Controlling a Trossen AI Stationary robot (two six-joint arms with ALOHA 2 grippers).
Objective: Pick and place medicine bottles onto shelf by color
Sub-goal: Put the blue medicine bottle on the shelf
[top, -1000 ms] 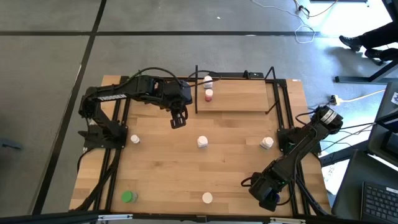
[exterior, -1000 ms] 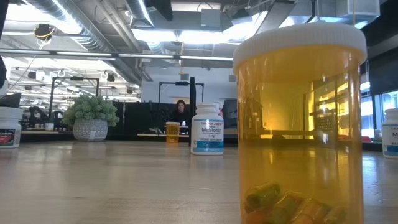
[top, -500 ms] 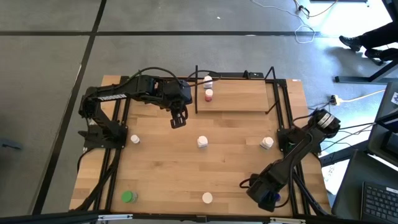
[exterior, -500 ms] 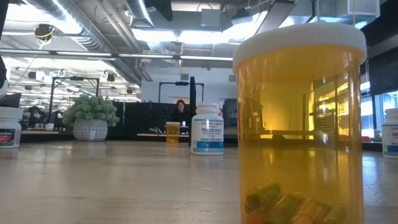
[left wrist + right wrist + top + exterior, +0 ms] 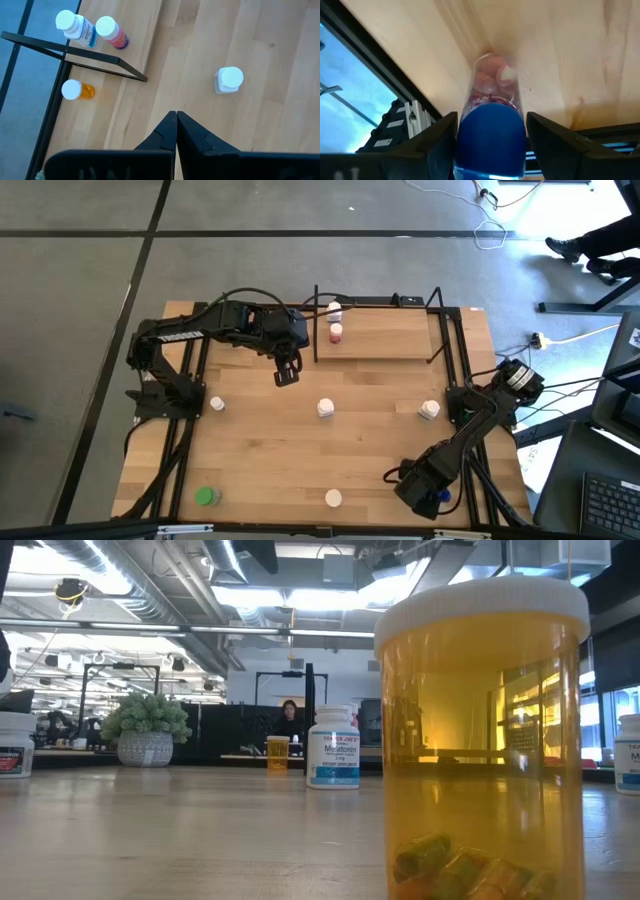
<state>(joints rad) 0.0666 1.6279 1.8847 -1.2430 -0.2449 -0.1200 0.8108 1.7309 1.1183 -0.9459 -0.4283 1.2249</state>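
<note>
The left gripper (image 5: 286, 375) hangs over the table (image 5: 270, 470) just off the shelf's (image 5: 390, 340) left end, toward the table's far-left part. In the left wrist view its two dark fingers (image 5: 167, 135) are pressed together with nothing between them.

The right gripper (image 5: 428, 498) sits at the table's near-right corner, close to the near edge. The right wrist view shows its fingers (image 5: 440, 145) standing either side of a blue-capped bottle (image 5: 491, 135) with a clear body and pinkish contents, lying between them over the wood. The fingers stand wide, close against the bottle's sides; whether they actually press on it I cannot tell.

The shelf stands along the table's far edge, right of centre. At its left end are two bottles: a white one (image 5: 334, 310) nearest the far edge and a pink one (image 5: 336, 332) just beside it. An orange bottle (image 5: 77, 91) lies on the table just outside the shelf's black frame, near that same end.

Loose on the table: a white-capped bottle (image 5: 217, 405) near the left edge, another (image 5: 325, 408) at the middle, a third (image 5: 428, 410) toward the right edge, a fourth (image 5: 333, 499) at the near edge around the middle, and a green bottle (image 5: 206, 497) at the near-left corner.

In the low view a big orange bottle (image 5: 480, 740) with a white cap fills the foreground, capsules at its bottom; a white labelled bottle (image 5: 333, 747) stands farther back. Beyond the table are a potted plant (image 5: 146, 730) and a person (image 5: 290, 718) far off.
</note>
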